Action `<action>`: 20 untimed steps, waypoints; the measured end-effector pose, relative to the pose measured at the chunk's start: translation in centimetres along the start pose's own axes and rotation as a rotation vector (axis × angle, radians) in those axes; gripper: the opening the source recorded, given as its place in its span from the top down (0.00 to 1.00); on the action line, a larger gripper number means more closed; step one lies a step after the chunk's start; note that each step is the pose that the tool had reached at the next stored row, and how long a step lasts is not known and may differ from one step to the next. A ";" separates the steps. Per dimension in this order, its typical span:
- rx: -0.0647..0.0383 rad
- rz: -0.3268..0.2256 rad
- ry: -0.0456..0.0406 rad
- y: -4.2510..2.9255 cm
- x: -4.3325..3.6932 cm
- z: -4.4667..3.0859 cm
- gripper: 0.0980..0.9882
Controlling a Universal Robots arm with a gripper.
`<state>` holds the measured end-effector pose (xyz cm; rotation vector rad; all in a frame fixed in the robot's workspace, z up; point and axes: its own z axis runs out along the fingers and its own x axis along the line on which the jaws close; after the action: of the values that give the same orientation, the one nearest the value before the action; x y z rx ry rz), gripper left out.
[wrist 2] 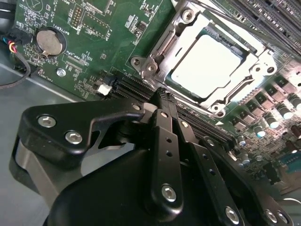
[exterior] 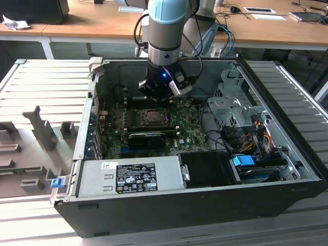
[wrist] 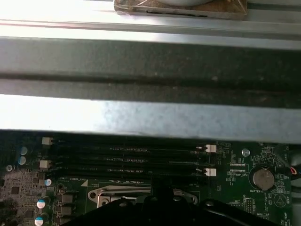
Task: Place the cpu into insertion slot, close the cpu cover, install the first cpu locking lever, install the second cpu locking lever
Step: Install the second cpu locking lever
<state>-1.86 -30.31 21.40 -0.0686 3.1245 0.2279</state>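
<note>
Gripper (wrist 2: 162,94) fingers are pressed together with nothing between them, as I read the second wrist view, where the two black links meet at a single tip just short of the socket. In the second wrist view I see the cpu (wrist 2: 204,63) seated flat in the insertion slot (wrist 2: 160,47), its pale metal top bright under the light; the cpu cover (wrist 2: 235,92) lies down around it as a silver frame, the chip showing through its square window. In the exterior view the gripper (exterior: 159,95) hangs inside the open computer case (exterior: 287,148), over the far edge of the green motherboard (exterior: 189,136), with the insertion slot (exterior: 152,118) just beyond its tip toward the camera. The relation that matters: the socket lies directly ahead of the closed fingertip, close but apart from it, and the tip points at the socket's near edge rather than at its centre. Whether either locking lever is latched I cannot tell. Memory slots (wrist: 127,160) run crosswise in the first wrist view, beside a coin cell (wrist: 261,178).
</note>
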 end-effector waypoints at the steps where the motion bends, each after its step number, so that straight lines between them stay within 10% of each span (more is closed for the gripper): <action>1: 0.000 0.000 0.0000 -0.14 0.01 -0.02 0.99; 10: 0.001 0.000 0.0001 -0.78 0.04 -0.32 0.99; 17: 0.002 0.000 0.0002 -0.23 0.00 -4.16 0.99; 20: 0.002 0.000 0.0001 -1.07 0.04 -4.41 0.99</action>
<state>-1.87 -32.02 25.60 -0.0685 3.1248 0.2250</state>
